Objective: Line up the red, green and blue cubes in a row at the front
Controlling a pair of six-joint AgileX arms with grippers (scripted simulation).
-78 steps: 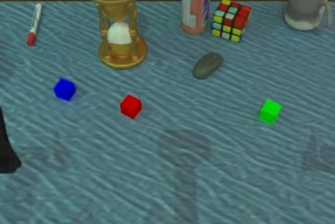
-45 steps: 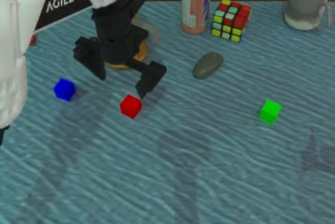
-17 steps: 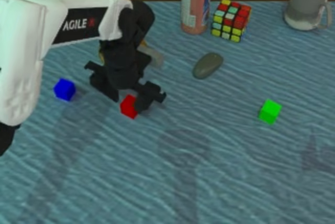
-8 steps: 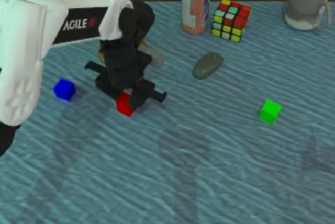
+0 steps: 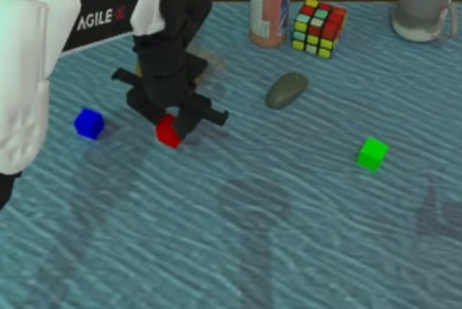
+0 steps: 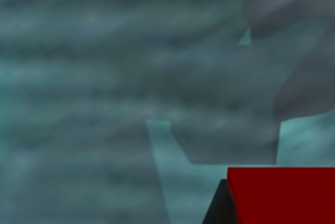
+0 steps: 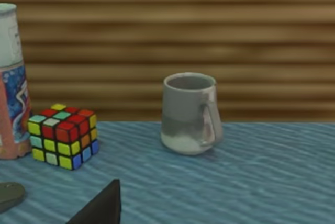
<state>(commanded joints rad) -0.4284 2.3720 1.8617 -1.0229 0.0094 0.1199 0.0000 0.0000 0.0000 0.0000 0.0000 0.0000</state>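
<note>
1. The blue cube is seen resting on the desk near its left edge, apart from the other things.
2. Just to its right, the left gripper is held low over the desk, and the red cube is clamped between its dark fingers. In the left wrist view the red cube is seen close up at the frame's edge; whether it is touching the desk or raised off it cannot be told for certain.
3. Along the back edge a tall can, a puzzle cube and, in the back right corner, a grey mug are lined up.
4. A grey pebble-shaped thing lies in front of the can.
5. The green cube is found alone toward the right side, well apart from the red cube.
6. The right gripper is out of the top view; only a dark finger is shown by its wrist camera, so its opening cannot be told.
</note>
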